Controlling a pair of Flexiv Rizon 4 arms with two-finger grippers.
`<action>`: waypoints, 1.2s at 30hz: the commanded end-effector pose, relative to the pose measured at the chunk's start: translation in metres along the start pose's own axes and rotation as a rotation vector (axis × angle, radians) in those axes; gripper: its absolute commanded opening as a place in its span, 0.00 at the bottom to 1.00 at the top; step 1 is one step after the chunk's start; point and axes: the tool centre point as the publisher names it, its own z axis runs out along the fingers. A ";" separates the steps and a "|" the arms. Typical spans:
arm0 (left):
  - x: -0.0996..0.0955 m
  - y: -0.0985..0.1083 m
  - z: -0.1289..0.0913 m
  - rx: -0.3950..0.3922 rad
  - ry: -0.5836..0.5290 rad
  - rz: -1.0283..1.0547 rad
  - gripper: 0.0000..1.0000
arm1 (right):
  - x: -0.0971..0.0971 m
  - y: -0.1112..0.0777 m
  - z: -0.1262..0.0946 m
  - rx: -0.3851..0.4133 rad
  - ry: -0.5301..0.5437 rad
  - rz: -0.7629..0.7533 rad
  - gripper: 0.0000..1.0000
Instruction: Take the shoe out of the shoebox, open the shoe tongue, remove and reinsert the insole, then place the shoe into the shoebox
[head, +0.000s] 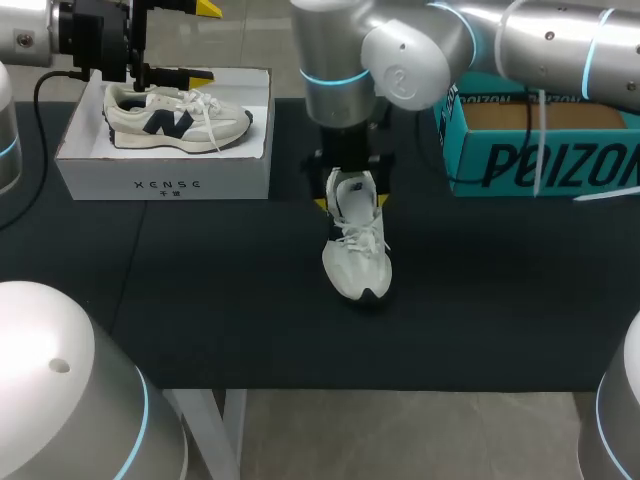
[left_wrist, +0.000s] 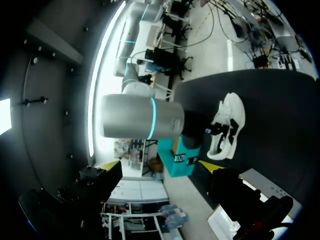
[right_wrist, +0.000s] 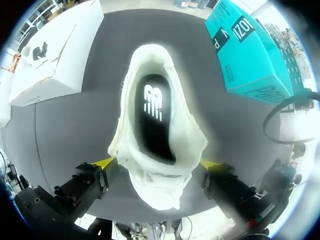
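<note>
**Shoe out of the box and standing free, insole yet to come out**

My right jaws (right_wrist: 158, 163) stand wide, with one yellow tip to either side of the shoe (right_wrist: 155, 130) at its collar. They have no hold on it. The shoe sits upright on its sole on the counter (head: 200, 300), near the middle, toe toward me.

Its mouth gapes, and the tongue (right_wrist: 156, 187) looks pushed forward and crumpled. The black insole (right_wrist: 152, 115) lies flat inside. I judge the tongue step about done and the insole removal next.

That calls for my right jaws; the left ones hang wide and empty over the shoebox (head: 165, 185). The right jaws should reach into the shoe and pinch the insole while the left arm stays where it is.

The upper is soft, off-white fabric with a fuzzy rim and loose, floppy laces. It will give under pressure. The insole is thin and smooth, and likely to bend as it lifts. The shoebox is stiff white card and holds a second shoe (head: 175, 118) on its side. A teal box (head: 530, 160) sits to the right on the matte black counter.
</note>
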 end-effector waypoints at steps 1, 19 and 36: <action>0.000 0.001 0.000 0.001 0.004 0.001 1.00 | -0.003 -0.014 -0.010 -0.016 -0.001 0.012 1.00; 0.000 0.001 0.000 0.001 0.004 0.001 1.00 | -0.008 -0.025 -0.027 -0.049 -0.019 0.038 0.00; 0.000 0.001 0.000 0.001 0.004 0.001 1.00 | -0.038 -0.025 -0.005 -0.002 -0.039 0.065 0.00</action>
